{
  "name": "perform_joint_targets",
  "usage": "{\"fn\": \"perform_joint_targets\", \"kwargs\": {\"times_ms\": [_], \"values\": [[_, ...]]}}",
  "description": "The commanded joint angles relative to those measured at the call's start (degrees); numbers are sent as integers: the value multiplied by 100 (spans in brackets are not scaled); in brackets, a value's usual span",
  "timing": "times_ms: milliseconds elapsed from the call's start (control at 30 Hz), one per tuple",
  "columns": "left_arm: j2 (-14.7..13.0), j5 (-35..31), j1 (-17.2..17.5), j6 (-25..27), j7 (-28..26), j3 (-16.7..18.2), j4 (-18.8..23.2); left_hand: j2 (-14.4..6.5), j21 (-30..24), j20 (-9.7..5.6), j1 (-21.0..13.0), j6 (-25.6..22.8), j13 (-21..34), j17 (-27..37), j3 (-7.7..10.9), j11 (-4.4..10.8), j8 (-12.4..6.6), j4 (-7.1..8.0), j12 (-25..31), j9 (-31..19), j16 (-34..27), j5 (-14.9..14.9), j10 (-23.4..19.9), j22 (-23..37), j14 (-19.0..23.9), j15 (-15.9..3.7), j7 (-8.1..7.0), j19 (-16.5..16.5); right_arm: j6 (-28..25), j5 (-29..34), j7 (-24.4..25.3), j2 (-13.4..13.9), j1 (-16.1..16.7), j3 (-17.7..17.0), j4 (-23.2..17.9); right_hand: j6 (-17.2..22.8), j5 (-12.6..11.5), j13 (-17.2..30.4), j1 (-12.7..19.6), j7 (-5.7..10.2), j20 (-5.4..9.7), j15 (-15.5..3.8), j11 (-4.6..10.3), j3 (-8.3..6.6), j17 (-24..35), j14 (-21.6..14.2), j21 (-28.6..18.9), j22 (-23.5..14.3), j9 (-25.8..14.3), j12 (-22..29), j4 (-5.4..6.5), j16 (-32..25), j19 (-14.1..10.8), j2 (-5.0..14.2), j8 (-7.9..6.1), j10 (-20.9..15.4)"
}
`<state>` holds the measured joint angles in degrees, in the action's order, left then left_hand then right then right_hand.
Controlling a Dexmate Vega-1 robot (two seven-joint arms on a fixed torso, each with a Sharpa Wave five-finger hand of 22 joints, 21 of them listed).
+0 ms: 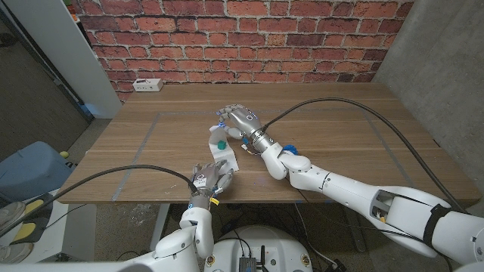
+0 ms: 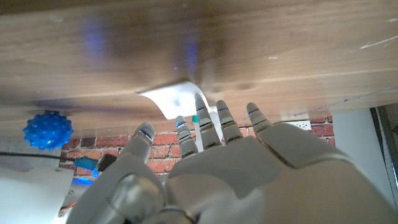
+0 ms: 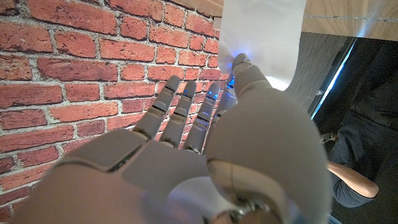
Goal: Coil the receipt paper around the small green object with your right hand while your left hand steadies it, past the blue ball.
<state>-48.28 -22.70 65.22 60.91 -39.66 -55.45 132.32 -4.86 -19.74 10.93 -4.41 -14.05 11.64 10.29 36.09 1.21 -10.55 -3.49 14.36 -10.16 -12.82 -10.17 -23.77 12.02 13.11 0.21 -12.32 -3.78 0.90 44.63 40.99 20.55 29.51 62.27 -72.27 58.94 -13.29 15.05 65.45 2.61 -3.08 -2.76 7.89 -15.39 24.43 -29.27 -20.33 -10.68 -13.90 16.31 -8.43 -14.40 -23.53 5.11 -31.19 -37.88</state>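
Observation:
A white strip of receipt paper [image 1: 221, 153] runs from near the table's front edge up past a small green object [image 1: 220, 142] that stands on it. My right hand [image 1: 243, 123] is at the strip's far end, which curls up to its fingers. In the right wrist view the receipt paper [image 3: 264, 31] hangs at a fingertip [image 3: 244, 67] and seems pinched. My left hand [image 1: 208, 180] is at the front edge, fingers apart, reaching to the receipt paper's [image 2: 176, 99] near end; contact is unclear. The blue ball [image 1: 290, 149] peeks out behind my right wrist; it is spiky [image 2: 48, 130].
A white box [image 1: 147, 85] sits at the table's far left corner. Grey tape lines [image 1: 147, 136] mark the wood. A black cable [image 1: 363, 109] arcs over the right side. A blue bin [image 1: 34, 170] stands left of the table. A person's arm [image 3: 354, 180] is in the right wrist view.

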Motion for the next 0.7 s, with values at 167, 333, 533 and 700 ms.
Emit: {"fn": "perform_joint_targets", "kwargs": {"times_ms": [167, 333, 533, 700], "values": [[271, -1158, 626, -1144, -253, 374, -318, -82, -109, -23, -13, -1474, 238, 60, 81, -76, -541, 1, 167, -132, 33, -29, -236, 21, 337, -62, 812, 252, -297, 130, -128, 114, 221, -232, -399, 65, 12, 36, 1, 73, 6, -945, 14, -63, -8, -61, 20, -1, 11, -28, -10, 22, 1, -55, -67, -28], [358, -1415, 702, -872, 135, 426, -270, 8, -260, -122, 78, -2253, 302, 78, 24, -112, -706, 15, 406, -130, -138, -7, -844, 38, 1010, -193, 1286, 607, -365, 182, -162, 223, 344, -288, -664, 82, 13, 40, 3, 68, 4, -949, 22, -79, -12, -67, 23, 0, 22, -35, -15, 30, -5, -60, -83, -34], [510, -1773, 793, -661, 273, 430, -344, 43, -528, -348, 116, -3068, 207, 72, 6, -152, -790, 1, 594, -93, -455, 8, -1670, 100, 2284, -260, 1590, 1101, -444, 275, -251, 328, 485, -330, -921, 79, 17, 43, -9, 69, -1, -943, 19, -90, -16, -79, 27, 0, 34, -45, -12, 35, -12, -71, -93, -39], [583, -2067, 815, -402, 508, 385, -355, 42, -748, -543, 54, -3652, 97, 55, 41, -322, -852, -86, 659, -65, -620, 14, -2207, 150, 3045, -320, 1685, 1461, -515, 362, -244, 356, 577, -370, -1051, 71, 20, 46, -20, 72, -2, -940, 33, -100, -18, -83, 32, 0, 38, -53, -9, 41, -15, -78, -102, -43]]}}
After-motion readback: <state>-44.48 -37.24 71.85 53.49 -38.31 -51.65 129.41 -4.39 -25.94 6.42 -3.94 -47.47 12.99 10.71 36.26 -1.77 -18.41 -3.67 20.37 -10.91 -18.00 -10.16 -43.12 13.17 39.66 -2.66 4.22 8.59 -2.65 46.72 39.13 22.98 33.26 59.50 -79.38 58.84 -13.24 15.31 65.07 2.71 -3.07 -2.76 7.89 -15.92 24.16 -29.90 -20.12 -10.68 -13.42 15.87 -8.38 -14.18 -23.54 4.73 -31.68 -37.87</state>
